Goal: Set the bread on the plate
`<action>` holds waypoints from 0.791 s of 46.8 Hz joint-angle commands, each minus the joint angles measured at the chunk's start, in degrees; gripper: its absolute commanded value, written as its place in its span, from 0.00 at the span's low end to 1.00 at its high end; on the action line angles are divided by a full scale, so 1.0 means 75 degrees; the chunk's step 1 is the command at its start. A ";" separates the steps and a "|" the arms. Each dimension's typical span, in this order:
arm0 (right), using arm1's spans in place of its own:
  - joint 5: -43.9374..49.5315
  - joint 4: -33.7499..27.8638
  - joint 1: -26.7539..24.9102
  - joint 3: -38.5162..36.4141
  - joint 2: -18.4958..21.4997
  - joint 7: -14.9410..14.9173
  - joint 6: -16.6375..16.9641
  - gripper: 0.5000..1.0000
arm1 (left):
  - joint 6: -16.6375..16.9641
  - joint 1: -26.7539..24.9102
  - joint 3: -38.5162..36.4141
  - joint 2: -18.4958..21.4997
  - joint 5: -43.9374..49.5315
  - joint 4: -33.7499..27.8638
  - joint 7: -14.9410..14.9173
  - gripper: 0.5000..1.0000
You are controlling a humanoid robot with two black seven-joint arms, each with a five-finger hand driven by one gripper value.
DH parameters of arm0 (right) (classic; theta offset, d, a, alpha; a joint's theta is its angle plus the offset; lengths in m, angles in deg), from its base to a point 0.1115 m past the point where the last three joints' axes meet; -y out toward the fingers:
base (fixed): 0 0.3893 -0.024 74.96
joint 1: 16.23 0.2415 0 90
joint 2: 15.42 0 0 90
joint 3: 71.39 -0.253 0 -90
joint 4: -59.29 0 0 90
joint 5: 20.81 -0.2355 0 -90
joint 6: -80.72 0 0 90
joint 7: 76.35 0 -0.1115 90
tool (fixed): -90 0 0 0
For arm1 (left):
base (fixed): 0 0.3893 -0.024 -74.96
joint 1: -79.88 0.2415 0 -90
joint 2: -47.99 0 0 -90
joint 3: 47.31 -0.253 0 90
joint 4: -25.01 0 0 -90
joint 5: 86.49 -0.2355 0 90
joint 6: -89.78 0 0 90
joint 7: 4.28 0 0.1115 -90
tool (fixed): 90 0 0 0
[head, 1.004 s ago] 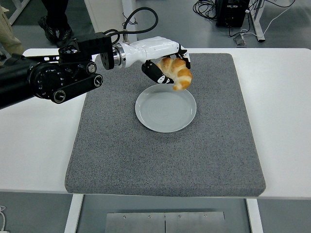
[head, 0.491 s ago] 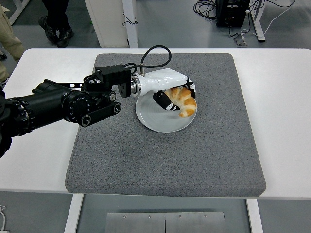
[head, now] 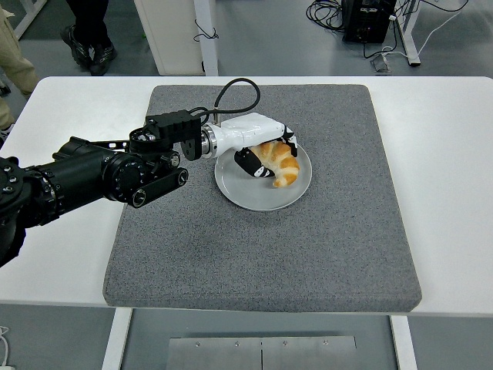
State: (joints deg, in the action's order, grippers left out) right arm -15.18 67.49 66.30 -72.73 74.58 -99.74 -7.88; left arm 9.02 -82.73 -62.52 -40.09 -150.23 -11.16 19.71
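A golden croissant (head: 280, 163) lies on the pale round plate (head: 254, 194), toward its upper right part. My left hand (head: 266, 149), white-shelled with black fingers, is over the plate's upper left and still curls around the croissant's left end. The black left arm (head: 92, 173) reaches in from the left edge across the grey mat. The right arm is out of view.
The plate sits on a large grey felt mat (head: 308, 247) covering the middle of the white table (head: 447, 154). A person's legs and shoes (head: 88, 42) stand beyond the table's far left corner. Cables lie on the floor at the back right.
The hand carried the croissant from above the plate's far rim down onto the plate, then drew slightly left with it.
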 commanded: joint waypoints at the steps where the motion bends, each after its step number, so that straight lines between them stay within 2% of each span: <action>1: 0.0000 -0.0003 0.0000 0.0004 0.0000 0.0001 0.0000 1.00 | 0.0009 0.0048 0.0001 0.0001 0.0002 0.0018 0.0000 0.00; 34: 0.0000 -0.0003 0.0000 -0.0008 0.0000 0.0001 0.0000 1.00 | 0.0162 0.0142 0.0013 0.0036 0.0119 0.0076 -0.0024 0.00; 35: 0.0000 -0.0003 0.0000 0.0004 0.0000 0.0001 0.0000 1.00 | 0.0162 0.0130 0.0024 0.0047 0.0131 0.0076 -0.0024 0.10; 36: 0.0000 -0.0003 0.0000 -0.0008 0.0000 0.0001 0.0000 1.00 | 0.0162 0.0119 0.0024 0.0059 0.0131 0.0076 -0.0024 0.34; 37: 0.0000 -0.0003 0.0000 -0.0008 0.0000 -0.0010 0.0000 1.00 | 0.0162 0.0118 0.0036 0.0059 0.0131 0.0076 -0.0024 0.52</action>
State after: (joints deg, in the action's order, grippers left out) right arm -15.18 67.48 66.30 -72.75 74.58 -99.74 -7.88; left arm 10.24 -81.69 -62.40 -39.76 -149.31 -10.59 19.54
